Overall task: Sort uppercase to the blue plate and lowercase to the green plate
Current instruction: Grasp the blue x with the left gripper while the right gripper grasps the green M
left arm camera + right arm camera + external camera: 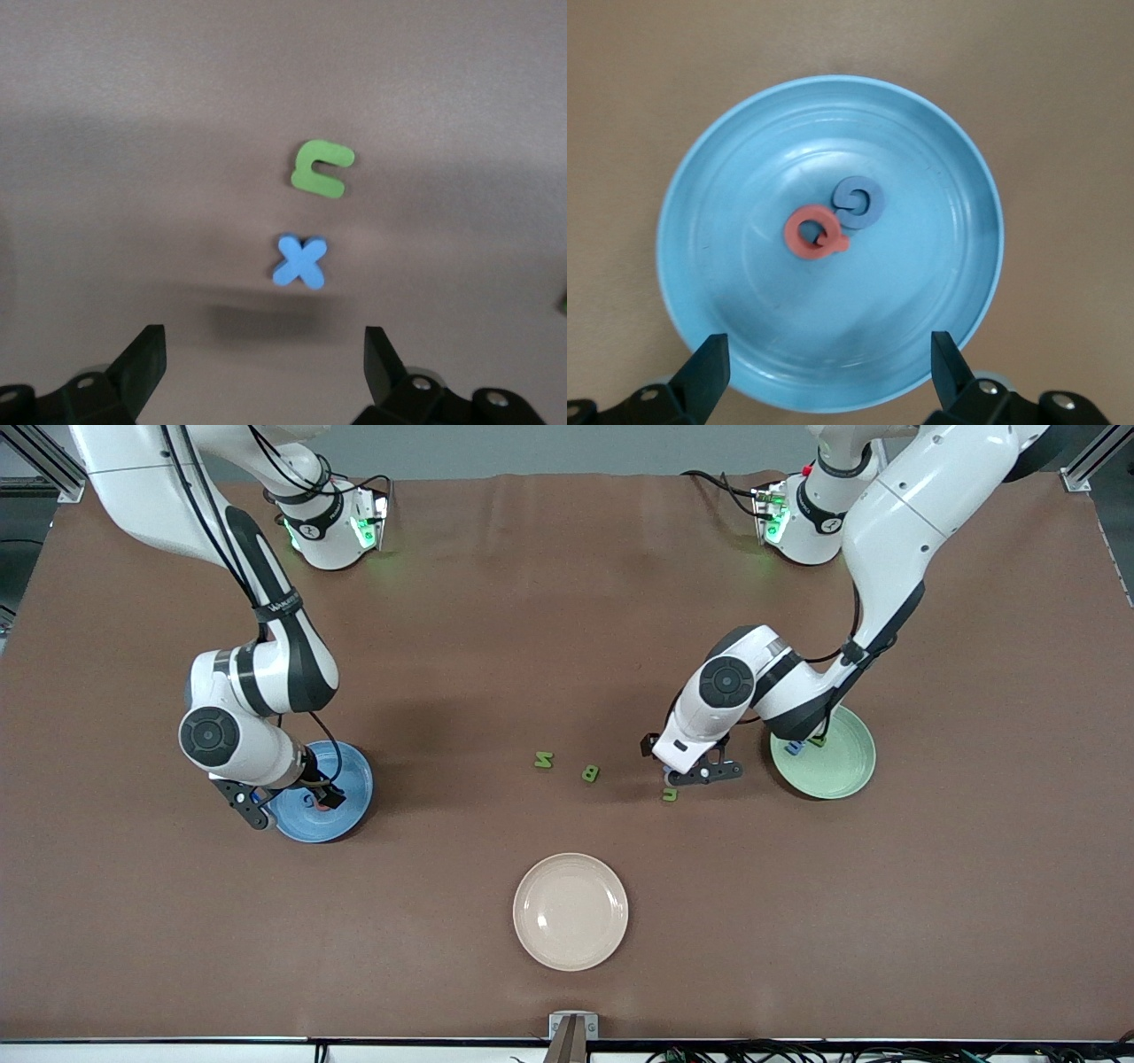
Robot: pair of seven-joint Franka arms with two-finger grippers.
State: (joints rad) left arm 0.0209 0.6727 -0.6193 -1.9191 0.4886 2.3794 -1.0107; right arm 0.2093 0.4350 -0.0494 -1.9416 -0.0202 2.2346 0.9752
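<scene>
My right gripper [292, 802] hangs open over the blue plate [351, 779], nothing between its fingers. In the right wrist view the blue plate [735, 177] holds a red-pink Q [813, 234] and a blue G [858, 201], touching each other. My left gripper [700, 775] is open low over the table beside the green plate [852, 778]. Its wrist view shows a blue x [300, 261] and a green n [322, 167] on the table ahead of the open gripper [266, 372]. The green n [671, 795] also shows in the front view. A green N [543, 760] and a green B [590, 773] lie mid-table.
The green plate holds a blue letter [795, 748] and a green letter [817, 740], partly hidden by the left arm. A cream plate [570, 872] sits nearer the front camera, empty. Both arms reach low over the table.
</scene>
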